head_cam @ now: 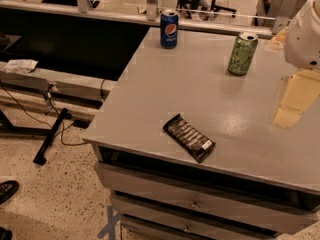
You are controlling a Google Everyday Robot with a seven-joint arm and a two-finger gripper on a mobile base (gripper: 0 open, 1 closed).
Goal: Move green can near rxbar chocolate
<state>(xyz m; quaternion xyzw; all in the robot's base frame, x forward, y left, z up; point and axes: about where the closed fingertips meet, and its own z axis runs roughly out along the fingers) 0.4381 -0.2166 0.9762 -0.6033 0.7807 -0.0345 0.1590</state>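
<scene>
The green can [243,53] stands upright at the back right of the grey table [165,94], light green with a silver top. The rxbar chocolate [189,137], a flat dark bar with pale lettering, lies diagonally near the table's front edge, well apart from the can. My gripper [290,106] hangs over the table's right side, below the white arm [306,34]. It is to the right of the can and a little nearer the camera, and it touches nothing.
A blue Pepsi can [169,29] stands upright at the back left corner of the table. Drawers [195,204] run under the front edge. A lower bench [45,79] with cables lies to the left, and speckled floor [55,199] is in front.
</scene>
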